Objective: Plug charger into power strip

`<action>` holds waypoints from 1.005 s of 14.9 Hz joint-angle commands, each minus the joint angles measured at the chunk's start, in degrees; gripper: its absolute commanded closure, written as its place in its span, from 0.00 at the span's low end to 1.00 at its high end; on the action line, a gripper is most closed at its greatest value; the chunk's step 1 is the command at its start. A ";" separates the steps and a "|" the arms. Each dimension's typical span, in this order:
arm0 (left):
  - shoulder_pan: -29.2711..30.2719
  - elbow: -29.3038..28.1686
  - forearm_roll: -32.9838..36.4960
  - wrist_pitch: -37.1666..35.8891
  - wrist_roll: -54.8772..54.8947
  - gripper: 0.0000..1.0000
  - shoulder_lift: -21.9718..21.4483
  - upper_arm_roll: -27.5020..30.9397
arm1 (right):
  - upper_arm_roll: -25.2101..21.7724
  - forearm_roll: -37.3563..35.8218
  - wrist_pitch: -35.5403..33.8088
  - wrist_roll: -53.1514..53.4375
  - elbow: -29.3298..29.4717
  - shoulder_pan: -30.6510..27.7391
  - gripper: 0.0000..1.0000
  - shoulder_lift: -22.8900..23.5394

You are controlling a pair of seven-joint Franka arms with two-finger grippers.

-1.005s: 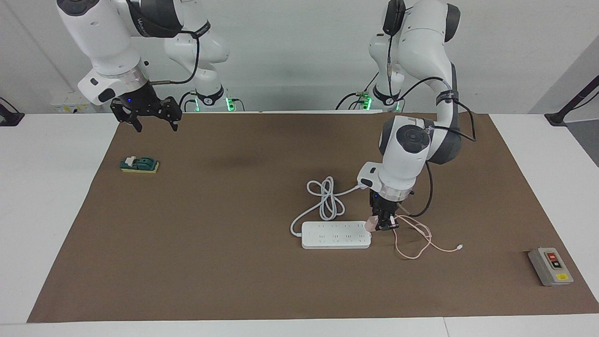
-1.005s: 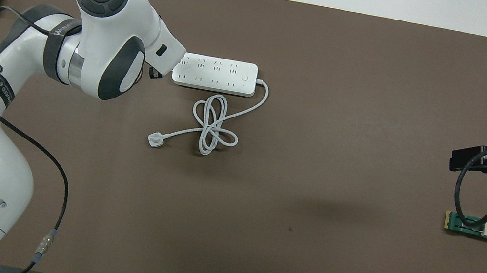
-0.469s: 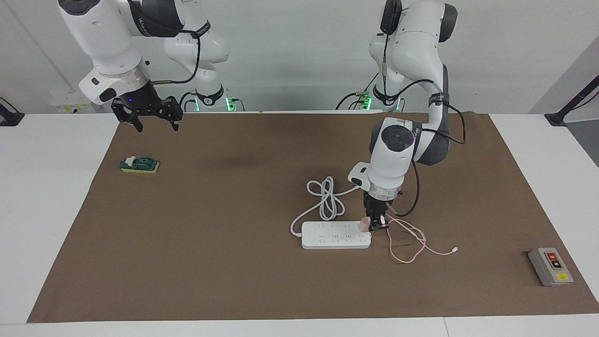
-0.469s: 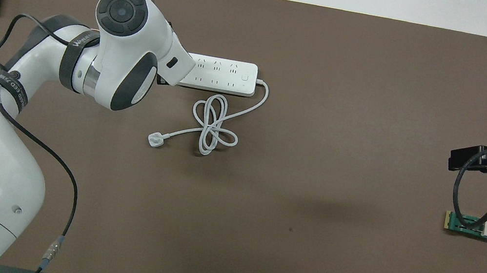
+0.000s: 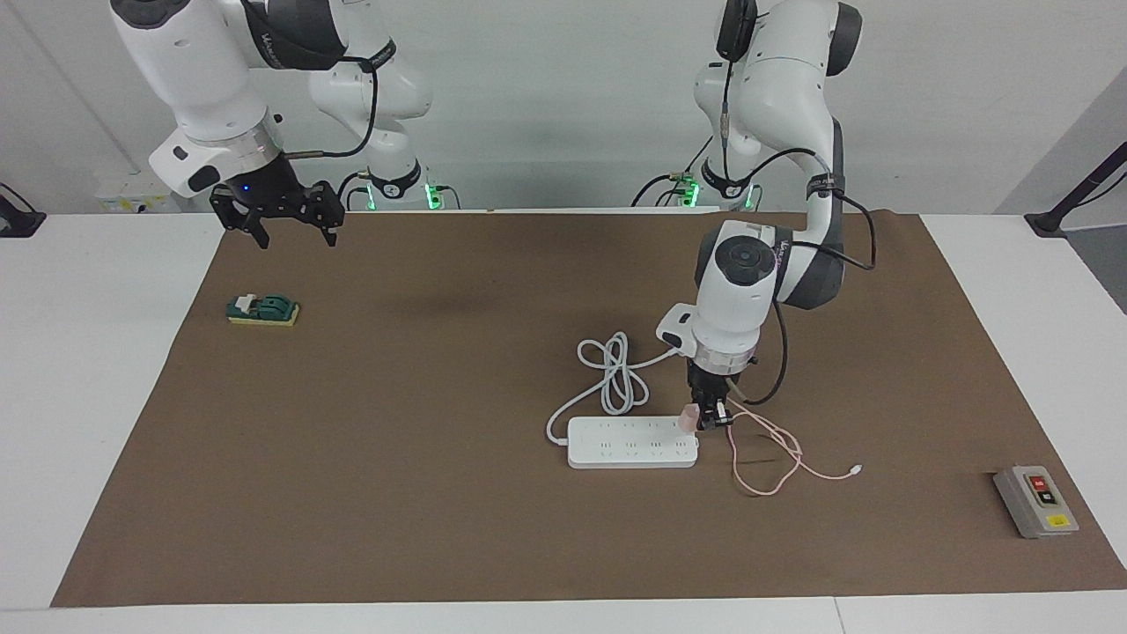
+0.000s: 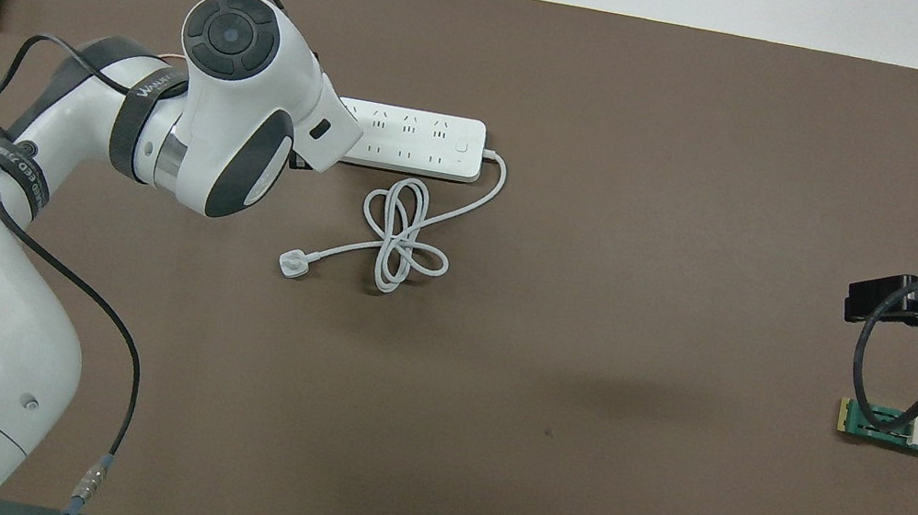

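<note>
Over the power strip [image 5: 630,442] end, charger [image 5: 689,415] pinched in left gripper [image 5: 711,417]

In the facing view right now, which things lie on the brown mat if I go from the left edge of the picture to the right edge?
Green block → coiled white cord → power strip → charger, held by the left claw → pink cable → grey button box.

Count of things on the brown mat

One power strip [image 5: 632,441], one pink charger [image 5: 689,416], one grey button box [image 5: 1035,501] (red switch and yellow label), one green block [image 5: 262,310].
</note>
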 commanded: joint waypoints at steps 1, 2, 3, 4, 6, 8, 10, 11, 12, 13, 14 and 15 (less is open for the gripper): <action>-0.86 -3.01 1.15 1.72 0.31 1.00 -2.25 0.69 | 0.63 -0.55 0.18 -0.57 0.06 -0.97 0.00 -0.34; -0.95 -3.27 1.15 1.99 0.31 1.00 -2.25 0.60 | 0.63 -0.55 0.18 -0.65 0.06 -0.97 0.00 -0.34; -1.04 -3.36 1.15 2.08 0.22 1.00 -2.17 0.60 | 0.63 -0.55 0.18 -0.65 -0.02 -1.05 0.00 -0.34; -1.38 -3.36 1.15 2.08 0.22 1.00 -2.16 0.60 | 0.63 -0.55 0.18 -0.65 -0.02 -0.97 0.00 -0.34; -1.39 -3.62 1.15 2.25 0.22 1.00 -2.16 0.60 | 0.63 -0.55 0.18 -0.57 -0.02 -0.97 0.00 -0.34; -1.39 -3.62 1.15 2.25 0.13 1.00 -2.16 0.60 | 0.63 -0.55 0.18 -0.57 -0.02 -0.97 0.00 -0.34; -2.09 -3.62 1.07 2.25 0.04 1.00 -2.16 0.69 | 0.63 -0.55 0.18 -0.83 0.06 -0.70 0.00 -0.34; -2.09 -3.62 1.06 2.17 -0.04 1.00 -2.16 0.69 | 0.63 -0.46 0.10 -0.83 -0.02 -0.79 0.00 -0.34; -2.18 -3.79 1.06 2.25 -0.13 1.00 -2.08 0.69 | 0.63 -0.55 0.01 -0.92 -0.02 -0.97 0.00 -0.34; -2.27 -3.80 1.06 2.25 -0.83 1.00 -1.99 0.69 | 0.63 -0.46 0.01 -0.92 -0.02 -1.05 0.00 -0.34; -2.27 -3.80 1.06 2.25 -1.36 1.00 -1.99 0.69 | 0.63 -0.55 0.01 -0.92 -0.02 -0.97 0.00 -0.34; -2.44 -3.88 1.15 2.17 -1.36 1.00 -1.99 0.69 | 0.63 -0.55 0.01 -0.92 0.06 -0.97 0.00 -0.34</action>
